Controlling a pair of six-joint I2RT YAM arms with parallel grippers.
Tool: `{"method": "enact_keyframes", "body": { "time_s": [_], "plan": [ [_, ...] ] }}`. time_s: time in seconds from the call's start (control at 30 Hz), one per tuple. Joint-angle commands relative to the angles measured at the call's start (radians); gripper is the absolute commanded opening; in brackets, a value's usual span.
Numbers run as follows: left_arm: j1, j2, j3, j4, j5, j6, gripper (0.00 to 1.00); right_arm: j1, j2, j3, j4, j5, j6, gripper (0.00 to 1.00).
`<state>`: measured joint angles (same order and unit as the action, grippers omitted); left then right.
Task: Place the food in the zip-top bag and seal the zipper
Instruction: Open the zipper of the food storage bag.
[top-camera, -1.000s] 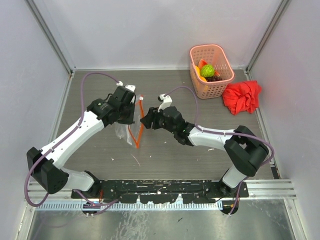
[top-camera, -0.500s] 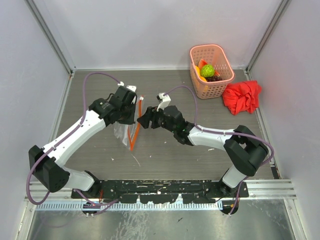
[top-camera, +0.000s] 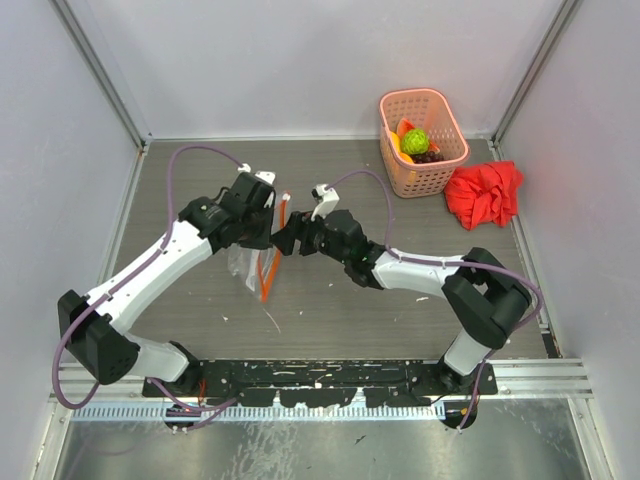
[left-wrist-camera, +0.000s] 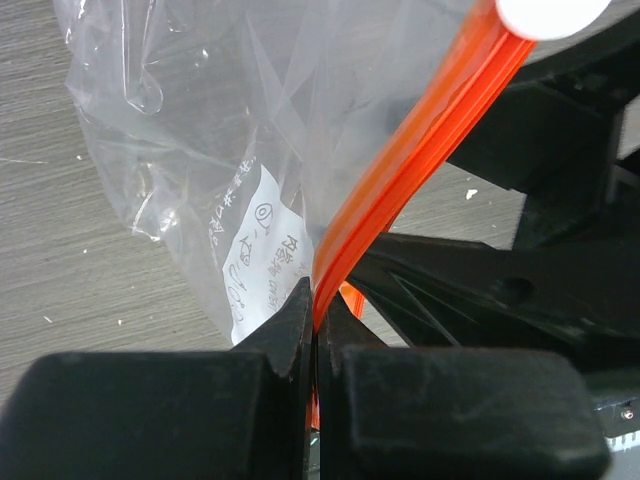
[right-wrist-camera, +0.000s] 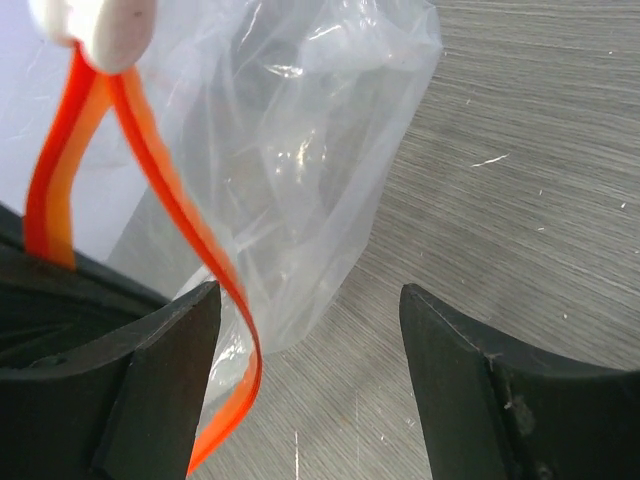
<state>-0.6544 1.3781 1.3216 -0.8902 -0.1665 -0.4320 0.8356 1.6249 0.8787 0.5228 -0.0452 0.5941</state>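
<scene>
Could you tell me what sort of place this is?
Probably a lab test booth: plain white walls close off a small table, two robot arms are bolted at its edge, and toy fruit sits in a basket.

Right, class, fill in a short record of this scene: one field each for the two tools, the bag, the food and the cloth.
left tool: shut on the orange-red zipper strip
right tool: open, close to the strip, gripping nothing
bag: clear plastic zip-top bag, no food inside
food: toy fruits in the pink lattice plastic basket
cloth: crumpled red cloth beside the basket
</scene>
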Motion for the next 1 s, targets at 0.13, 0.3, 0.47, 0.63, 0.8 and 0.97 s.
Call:
{"method": "enact_keyframes", "body": {
  "time_s": [0.13, 0.3, 0.47, 0.63, 0.8, 0.97],
  "plan": [
    [-0.025, -0.016, 0.049, 0.021, -0.005, -0.009, 0.0, 0.004, 0.058, 0.076, 0.063, 0.033, 0.042, 0.7],
    [-0.025, -0.022, 0.071, -0.017, -0.084, 0.014, 0.0, 0.003, 0.046, 0.065, -0.027, 0.117, 0.052, 0.5],
    [-0.024, -0.027, 0.117, -0.059, -0.193, 0.045, 0.0, 0.003, 0.051, 0.048, -0.084, 0.16, 0.069, 0.25],
    [-0.025, -0.045, 0.134, -0.053, -0.224, 0.059, 0.05, 0.004, 0.045, 0.048, -0.083, 0.144, 0.095, 0.09],
    [-0.052, -0.061, 0.072, 0.009, -0.173, 0.039, 0.21, 0.003, 0.017, 0.051, -0.079, 0.131, 0.143, 0.07],
    [-0.088, -0.048, 0.017, 0.06, -0.161, 0.017, 0.32, 0.003, -0.003, 0.039, -0.064, 0.127, 0.203, 0.06]
  ]
}}
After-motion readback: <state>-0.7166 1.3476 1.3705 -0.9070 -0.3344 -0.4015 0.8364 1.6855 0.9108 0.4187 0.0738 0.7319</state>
